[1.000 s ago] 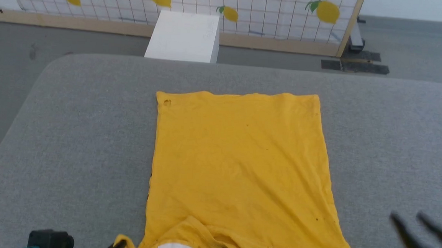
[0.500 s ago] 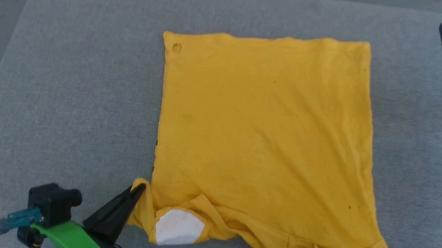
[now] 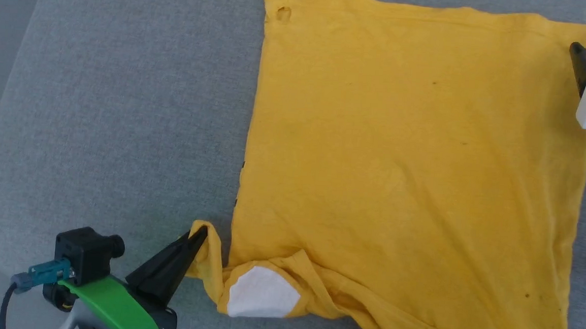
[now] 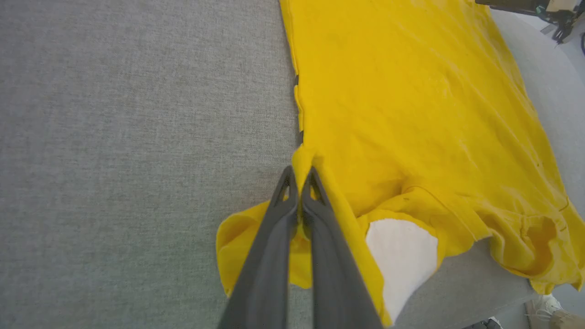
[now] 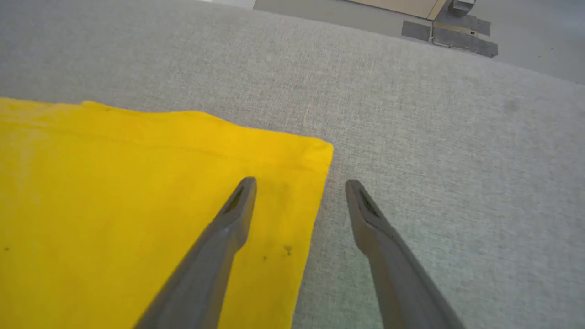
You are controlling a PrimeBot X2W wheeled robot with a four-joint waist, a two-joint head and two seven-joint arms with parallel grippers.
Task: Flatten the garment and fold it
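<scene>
The garment (image 3: 405, 166) lies spread on the grey padded surface (image 3: 124, 98), a plain yellow expanse facing up, mostly smooth with faint diagonal creases. A small hole (image 3: 283, 14) sits at its far left corner, a few dark specks dot the cloth, and slivers of black print (image 3: 242, 165) peek out along the left edge. The near end is rumpled, with a white patch (image 3: 262, 295) showing where the fabric turns over. The left gripper (image 4: 299, 176) has its fingers pressed together on a raised fold of the near left corner. The right gripper (image 5: 300, 183) is spread wide at the far right corner, one finger (image 5: 237, 201) above the cloth, the other over the grey surface.
</scene>
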